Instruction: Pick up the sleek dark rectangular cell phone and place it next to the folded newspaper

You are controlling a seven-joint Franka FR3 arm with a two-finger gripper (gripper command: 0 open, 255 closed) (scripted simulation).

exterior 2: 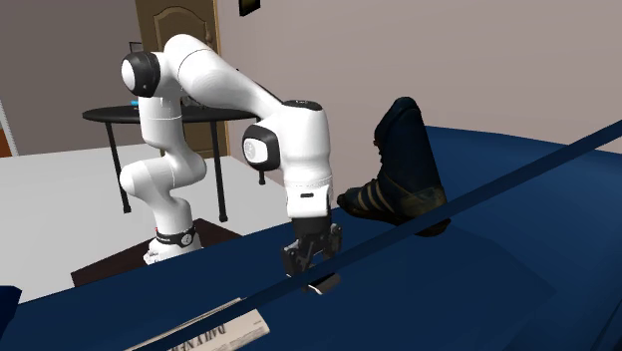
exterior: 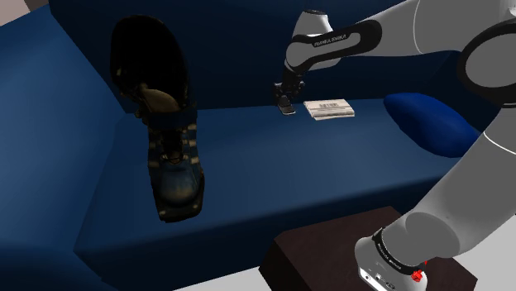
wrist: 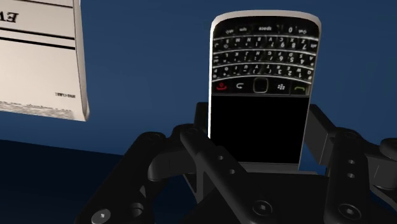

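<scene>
A dark cell phone (wrist: pixel 261 76) with a keypad and a silver rim sits clasped between the two black fingers of my gripper (wrist: pixel 257 130). In the shoulder view the gripper (exterior: pixel 285 93) hangs just above the blue sofa seat (exterior: pixel 273 174), and the phone (exterior: pixel 287 107) points down from it. The folded newspaper (exterior: pixel 329 108) lies flat on the seat close to the phone, on the shoulder view's right. The second exterior view has the gripper (exterior 2: pixel 312 254) low over the seat, the phone (exterior 2: pixel 322 285) under it and the newspaper (exterior 2: pixel 214 334) nearby. The wrist view puts the newspaper (wrist: pixel 38 57) a short gap beside the phone.
A tall dark boot (exterior: pixel 169 157) stands on the seat at the shoulder view's left. A blue cushion (exterior: pixel 430 124) lies beyond the newspaper, at the right. The sofa back (exterior: pixel 231 50) rises behind the gripper. A round black table (exterior 2: pixel 169 113) and a door (exterior 2: pixel 184 40) stand behind the arm.
</scene>
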